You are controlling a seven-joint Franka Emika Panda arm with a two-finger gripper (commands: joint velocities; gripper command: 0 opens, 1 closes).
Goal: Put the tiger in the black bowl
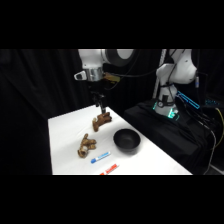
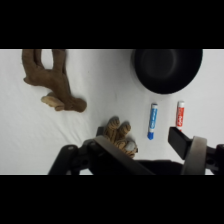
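The tiger (image 1: 102,120) is a small brown toy with tan patches and stubby legs, lying toward the table's front left. My gripper (image 1: 100,108) hangs directly over it. In the wrist view the tiger (image 2: 120,135) lies low in the picture between the spread fingers of my gripper (image 2: 137,141). The jaws are open, and a gap shows between the toy and the right finger (image 2: 179,139). The linkage hides the toy's lower part. The glossy black bowl (image 1: 126,140) sits to the tiger's right and holds nothing (image 2: 167,70).
A second brown toy animal (image 1: 86,146) with long legs lies on the table farther back. A blue marker (image 1: 100,157) and a red marker (image 1: 110,169) lie near the front edge, beside the bowl (image 2: 152,121).
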